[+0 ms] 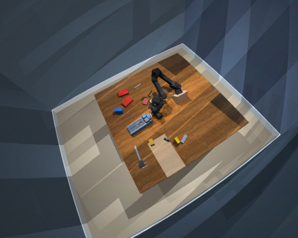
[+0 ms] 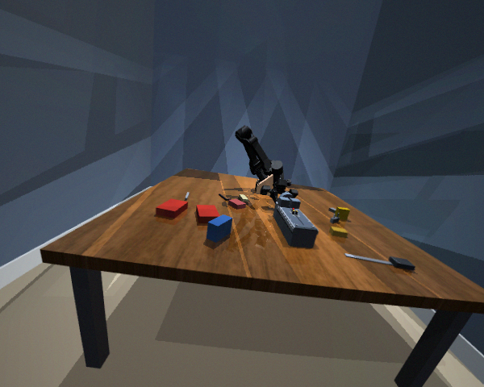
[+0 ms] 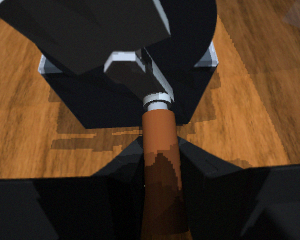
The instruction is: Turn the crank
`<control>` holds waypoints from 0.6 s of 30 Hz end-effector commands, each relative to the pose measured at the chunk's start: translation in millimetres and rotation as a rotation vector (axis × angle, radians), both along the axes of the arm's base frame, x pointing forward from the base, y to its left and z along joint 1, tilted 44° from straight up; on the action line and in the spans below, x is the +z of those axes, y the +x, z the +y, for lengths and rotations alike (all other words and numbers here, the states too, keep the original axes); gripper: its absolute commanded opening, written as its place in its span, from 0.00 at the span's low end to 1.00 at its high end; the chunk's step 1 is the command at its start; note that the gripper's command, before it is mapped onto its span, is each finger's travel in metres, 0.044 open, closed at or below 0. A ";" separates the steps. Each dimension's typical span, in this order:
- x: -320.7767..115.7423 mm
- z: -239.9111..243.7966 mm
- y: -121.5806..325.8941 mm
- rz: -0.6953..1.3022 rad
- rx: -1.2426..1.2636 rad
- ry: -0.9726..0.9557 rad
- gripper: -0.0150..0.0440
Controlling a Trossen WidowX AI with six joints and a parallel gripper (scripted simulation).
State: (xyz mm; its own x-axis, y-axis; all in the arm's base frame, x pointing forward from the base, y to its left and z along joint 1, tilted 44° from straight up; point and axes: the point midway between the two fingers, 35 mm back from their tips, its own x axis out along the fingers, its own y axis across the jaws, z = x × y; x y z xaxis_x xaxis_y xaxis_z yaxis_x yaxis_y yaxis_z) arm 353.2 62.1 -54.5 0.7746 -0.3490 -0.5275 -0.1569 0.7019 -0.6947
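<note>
The machine is a long blue-grey block [image 1: 133, 128] [image 2: 304, 238] with a rounded housing at the arm's end. On its top a small red pointer [image 1: 140, 122] shows close to the yellowish brass marks; whether they are level is too small to tell. In the wrist view the crank's grey arm [image 3: 135, 75] slants to a brown-orange cylindrical handle [image 3: 161, 130]. My gripper [image 3: 157, 142] is shut on the handle, with a black finger on each side. In the top and exterior views the fingertips and handle are hidden or too small to make out beside the housing.
Two red blocks [image 1: 122, 92] [image 2: 172, 208], a blue block [image 1: 118, 111] [image 2: 219, 228] and a pink block [image 1: 145, 101] [image 2: 236, 203] lie on one side. Two yellow blocks [image 1: 151, 142] [image 2: 338, 231] and a hammer-like tool [image 1: 141, 163] [image 2: 400, 263] lie on the other. A tan block [image 1: 180, 97] stands by the arm.
</note>
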 end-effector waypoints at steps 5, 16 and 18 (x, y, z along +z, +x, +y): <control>-12.0 5.6 -1.6 0.009 0.001 0.005 0.25; -17.0 12.4 -3.2 0.008 0.001 0.006 0.25; -17.4 13.4 -3.3 0.008 0.001 0.006 0.25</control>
State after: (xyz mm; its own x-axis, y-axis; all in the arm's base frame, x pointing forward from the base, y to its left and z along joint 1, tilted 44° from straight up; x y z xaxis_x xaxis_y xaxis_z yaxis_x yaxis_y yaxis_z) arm 351.4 69.4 -65.7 0.7732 -0.3587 -0.5229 -0.1429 0.7048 -0.6949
